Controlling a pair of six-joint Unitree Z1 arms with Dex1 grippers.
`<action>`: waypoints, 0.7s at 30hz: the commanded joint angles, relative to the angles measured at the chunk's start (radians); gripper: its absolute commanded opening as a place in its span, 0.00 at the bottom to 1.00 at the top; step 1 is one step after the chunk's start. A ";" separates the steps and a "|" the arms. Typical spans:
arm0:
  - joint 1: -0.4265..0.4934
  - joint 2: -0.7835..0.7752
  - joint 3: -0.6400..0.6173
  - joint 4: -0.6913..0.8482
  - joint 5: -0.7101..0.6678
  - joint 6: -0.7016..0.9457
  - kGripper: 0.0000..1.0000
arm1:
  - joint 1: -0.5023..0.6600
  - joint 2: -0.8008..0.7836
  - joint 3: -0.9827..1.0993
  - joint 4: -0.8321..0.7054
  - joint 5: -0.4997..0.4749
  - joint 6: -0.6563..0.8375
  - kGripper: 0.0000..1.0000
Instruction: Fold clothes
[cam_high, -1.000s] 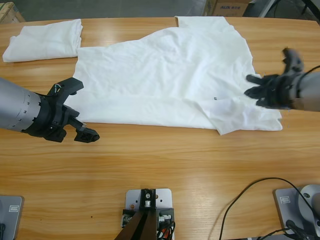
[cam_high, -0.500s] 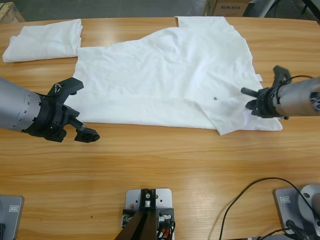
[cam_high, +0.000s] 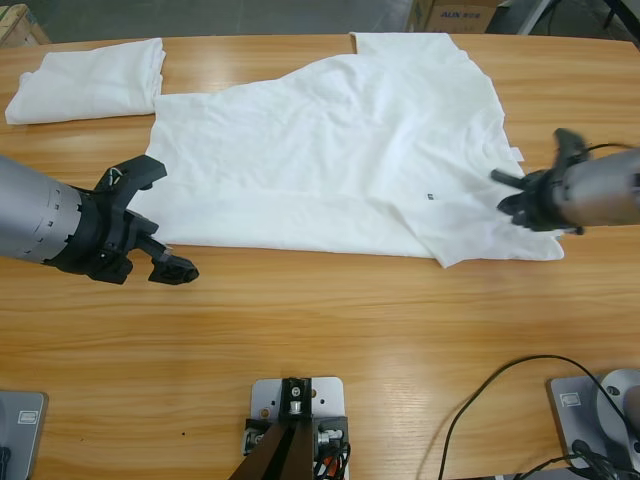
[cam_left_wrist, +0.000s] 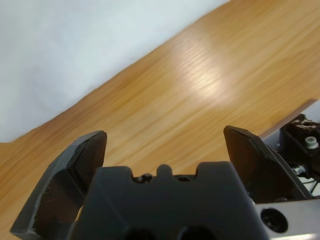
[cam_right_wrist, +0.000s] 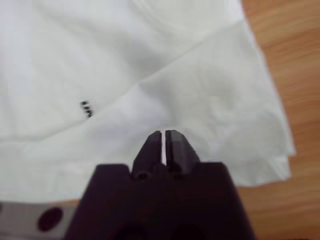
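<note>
Your right gripper (cam_right_wrist: 163, 142) hovered nearly closed near the spread thin white cotton T-shirt's (cam_high: 330, 150) edge; left gripper (cam_high: 160, 225) gaped idle.

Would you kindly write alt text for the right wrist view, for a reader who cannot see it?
The right end effector, its jaws nearly closed with a thin strip of white showing between them, points at a spread white T-shirt. A tiny dark printed mark sits on the cloth, and the wooden table shows beyond the shirt's layered edge.
</note>
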 joint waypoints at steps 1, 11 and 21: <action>0.191 -0.068 0.176 -0.093 -0.025 -0.323 0.92 | 0.014 -0.402 -0.046 0.336 -0.070 0.153 1.00; 0.371 -0.030 0.284 -0.118 -0.066 -0.729 0.91 | 0.014 -0.096 0.038 0.244 0.037 0.662 0.86; 0.492 -0.032 0.532 -0.606 -0.206 -0.617 0.86 | 0.012 -0.182 0.167 0.149 -0.019 0.793 0.86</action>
